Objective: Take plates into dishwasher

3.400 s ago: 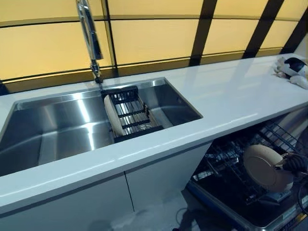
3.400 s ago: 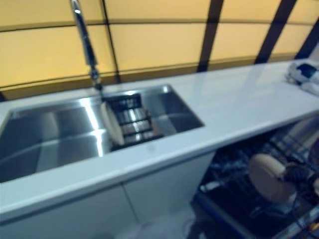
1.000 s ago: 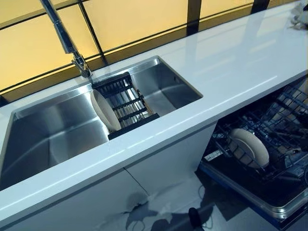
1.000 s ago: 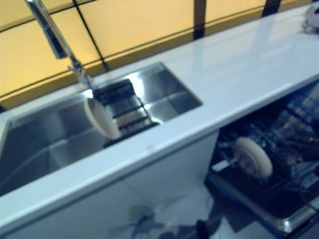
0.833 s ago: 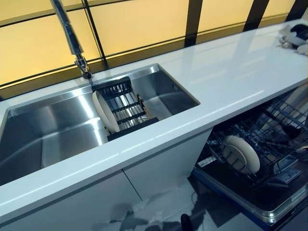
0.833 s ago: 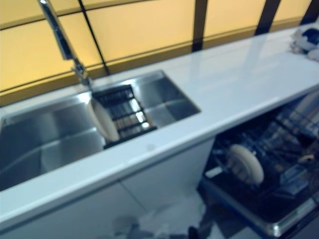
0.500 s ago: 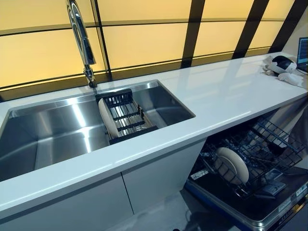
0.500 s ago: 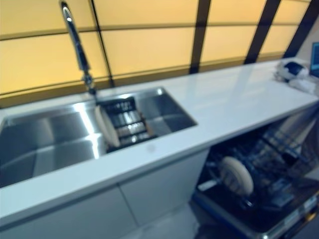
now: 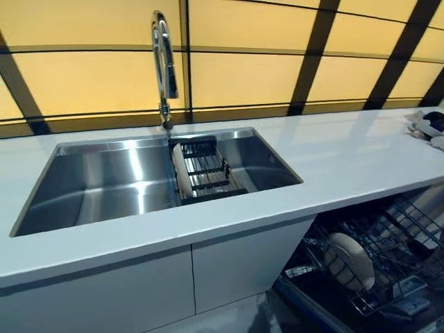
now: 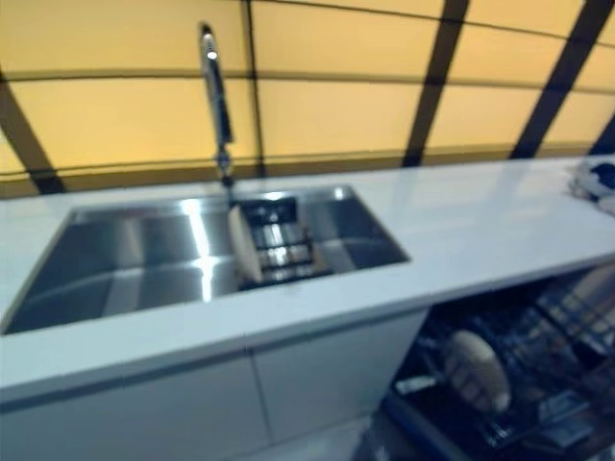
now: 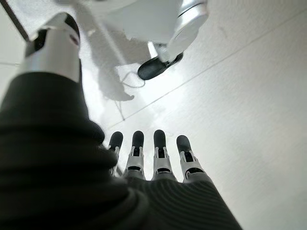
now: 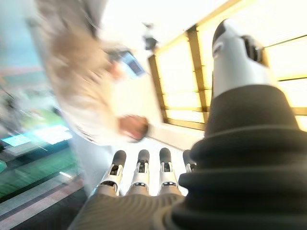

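White counter mid-frame, one plate [image 9: 182, 171] in sink rack [image 9: 208, 177], another [image 9: 349, 261] racked lower right; both hands [image 11: 153, 163] [image 12: 139, 175] straight-fingered, empty; risk: clipping faucet [image 9: 163, 66] reaching in.

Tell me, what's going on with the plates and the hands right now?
Left hand and right hand open, empty. One plate racked in dishwasher, one plate waiting in sink rack. Nothing in the way.

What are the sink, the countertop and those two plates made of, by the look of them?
The sink looks like brushed stainless steel: grey, with streaky reflections. The countertop seems a glossy white stone or composite, mirroring the window bars. The plate in the sink rack and the plate in the dishwasher rack appear matte cream ceramic, though plastic cannot be excluded.
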You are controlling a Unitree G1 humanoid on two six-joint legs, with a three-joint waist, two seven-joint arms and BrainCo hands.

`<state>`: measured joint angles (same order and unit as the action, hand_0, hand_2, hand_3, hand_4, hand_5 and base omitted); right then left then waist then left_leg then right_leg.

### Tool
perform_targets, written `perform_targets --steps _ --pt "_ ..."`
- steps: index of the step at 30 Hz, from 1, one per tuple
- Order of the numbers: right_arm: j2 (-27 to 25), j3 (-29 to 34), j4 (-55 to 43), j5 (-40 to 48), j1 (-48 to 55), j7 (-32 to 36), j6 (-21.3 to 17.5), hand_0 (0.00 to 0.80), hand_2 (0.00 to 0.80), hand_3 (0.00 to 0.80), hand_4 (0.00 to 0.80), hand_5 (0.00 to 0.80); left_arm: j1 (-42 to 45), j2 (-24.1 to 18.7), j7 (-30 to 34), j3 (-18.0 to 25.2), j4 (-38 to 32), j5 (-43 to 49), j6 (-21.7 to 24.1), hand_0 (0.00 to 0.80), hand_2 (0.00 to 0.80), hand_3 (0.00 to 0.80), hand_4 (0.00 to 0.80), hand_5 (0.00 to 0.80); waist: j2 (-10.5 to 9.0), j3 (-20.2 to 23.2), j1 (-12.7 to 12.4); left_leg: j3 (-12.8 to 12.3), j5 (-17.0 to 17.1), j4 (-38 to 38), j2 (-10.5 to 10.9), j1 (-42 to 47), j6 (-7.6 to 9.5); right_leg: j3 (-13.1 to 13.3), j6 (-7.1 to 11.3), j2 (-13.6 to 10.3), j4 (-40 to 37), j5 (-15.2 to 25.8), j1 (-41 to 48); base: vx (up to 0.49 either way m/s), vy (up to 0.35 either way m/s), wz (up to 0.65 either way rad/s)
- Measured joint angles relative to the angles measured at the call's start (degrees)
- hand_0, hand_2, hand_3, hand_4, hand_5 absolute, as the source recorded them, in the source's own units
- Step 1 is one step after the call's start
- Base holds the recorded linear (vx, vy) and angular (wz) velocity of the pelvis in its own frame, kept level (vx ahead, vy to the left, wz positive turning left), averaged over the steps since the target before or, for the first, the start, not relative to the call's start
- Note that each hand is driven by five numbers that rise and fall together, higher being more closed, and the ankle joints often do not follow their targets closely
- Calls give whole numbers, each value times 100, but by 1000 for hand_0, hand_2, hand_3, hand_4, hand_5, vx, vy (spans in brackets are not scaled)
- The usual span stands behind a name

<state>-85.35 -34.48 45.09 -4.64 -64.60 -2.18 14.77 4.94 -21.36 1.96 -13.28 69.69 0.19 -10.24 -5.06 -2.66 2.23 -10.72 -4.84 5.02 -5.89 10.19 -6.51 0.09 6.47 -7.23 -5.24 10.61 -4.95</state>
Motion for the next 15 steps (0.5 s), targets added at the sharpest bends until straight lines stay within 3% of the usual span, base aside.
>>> perform_targets --steps 5,10,15 --pt "341 -1135 -797 -905 -1260 -588 -622 0 0 0 0 0 120 -76 -20 -20 -83 -189 -71 0 0 0 0 0 -150 100 -164 211 19 -20 -38 -49 -33 -224 -6 -11 0 -65 86 19 4 20" --pt "650 -1558 -1703 -2036 -1331 -716 -1662 0 0 0 0 0 129 -211 -17 -5 -193 -218 -181 0 0 0 0 0 -223 155 -344 469 57 -24 -70 -111 -60 -519 -28 -23 1 -126 178 39 -1 24" --pt "863 -1619 -1796 -2326 -1328 -849 -2336 0 0 0 0 0 148 -235 56 7 -188 -218 -252 0 0 0 0 0 -181 129 -619 687 84 -45 -86 -253 -73 -726 -36 -45 1 -181 182 29 -2 22"
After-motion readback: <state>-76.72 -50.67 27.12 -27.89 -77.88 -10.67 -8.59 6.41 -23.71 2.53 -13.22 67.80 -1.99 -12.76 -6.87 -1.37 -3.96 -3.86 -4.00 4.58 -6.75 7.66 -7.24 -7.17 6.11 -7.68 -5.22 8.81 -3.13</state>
